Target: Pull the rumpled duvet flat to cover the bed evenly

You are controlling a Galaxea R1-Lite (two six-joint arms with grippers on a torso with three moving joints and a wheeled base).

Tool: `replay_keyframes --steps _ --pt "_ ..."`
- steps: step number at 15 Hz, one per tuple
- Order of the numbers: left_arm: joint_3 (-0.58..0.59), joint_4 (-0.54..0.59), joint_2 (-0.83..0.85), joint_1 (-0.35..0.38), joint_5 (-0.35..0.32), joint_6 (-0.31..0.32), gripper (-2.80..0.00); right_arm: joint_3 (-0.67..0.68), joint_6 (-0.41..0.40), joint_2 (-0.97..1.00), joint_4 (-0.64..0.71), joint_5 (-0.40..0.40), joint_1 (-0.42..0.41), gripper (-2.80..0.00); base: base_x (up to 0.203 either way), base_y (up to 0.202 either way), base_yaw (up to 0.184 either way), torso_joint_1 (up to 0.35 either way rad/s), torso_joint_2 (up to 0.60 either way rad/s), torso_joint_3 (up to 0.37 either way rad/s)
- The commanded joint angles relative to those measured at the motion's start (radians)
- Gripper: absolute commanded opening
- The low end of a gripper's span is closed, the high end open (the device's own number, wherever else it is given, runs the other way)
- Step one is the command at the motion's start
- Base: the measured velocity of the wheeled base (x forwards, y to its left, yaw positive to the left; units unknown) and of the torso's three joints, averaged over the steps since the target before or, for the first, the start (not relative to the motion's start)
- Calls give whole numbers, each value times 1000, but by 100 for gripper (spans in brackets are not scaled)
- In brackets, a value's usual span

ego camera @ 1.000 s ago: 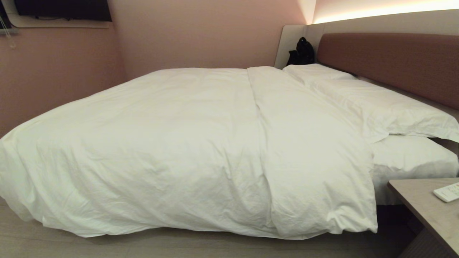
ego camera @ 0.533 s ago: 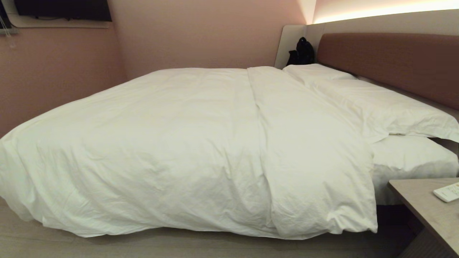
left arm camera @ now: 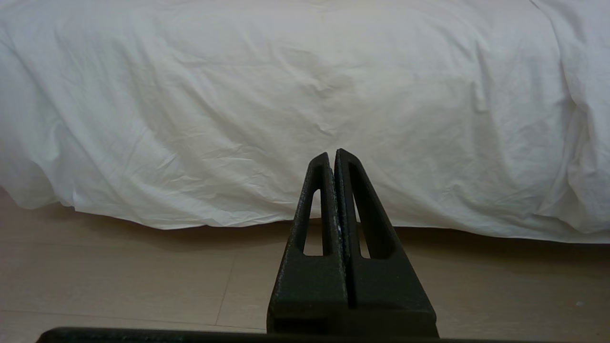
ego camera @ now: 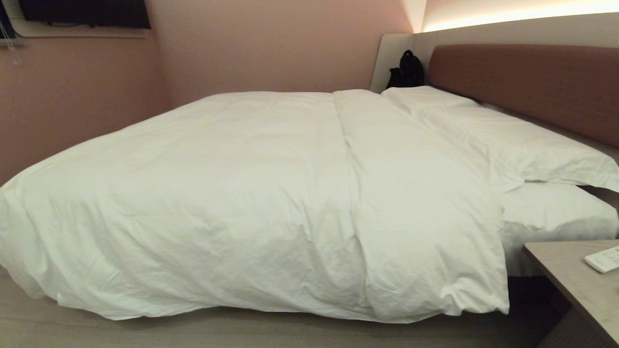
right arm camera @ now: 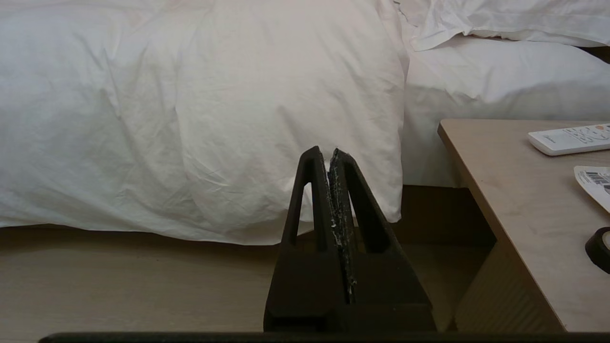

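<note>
Nothing has shifted: the duvet (ego camera: 251, 203) still overhangs the bed (ego camera: 551, 212); left gripper (left arm camera: 332, 155) and right gripper (right arm camera: 329, 152) stay clamped empty, short of it.

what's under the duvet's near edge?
Only pale floor and dark shadow show below the duvet hem. The bed base and mattress side there are covered, not visible.

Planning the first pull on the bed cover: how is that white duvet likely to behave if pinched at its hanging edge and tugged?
The duvet looks floppy: it drapes over the bed edge in soft wrinkles, so a pinch would probably lift only a local fold. It seems puffy and bulky, so likely light for its size, yet dragging across the whole bed. The folded-over band near the pillows may slide or unfold first.
</note>
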Motion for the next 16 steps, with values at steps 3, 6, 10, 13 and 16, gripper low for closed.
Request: replay_keyframes --steps 3,6,10,13,16 --pt "0 1 0 0 0 1 -280 0 -1 0 -1 0 0 -280 0 0 0 0 0 0" --pt "0 0 0 0 0 1 -280 0 0 0 -1 0 0 -280 0 0 0 0 0 0" --pt "0 -1 0 0 0 -1 -280 0 0 0 -1 0 0 -280 0 0 0 0 0 0" --pt "0 -2 0 0 0 -1 -280 0 0 0 -1 0 0 -280 0 0 0 0 0 0" --pt "0 -2 0 0 0 -4 -280 0 -1 0 -1 0 0 -280 2 57 -6 2 0 1"
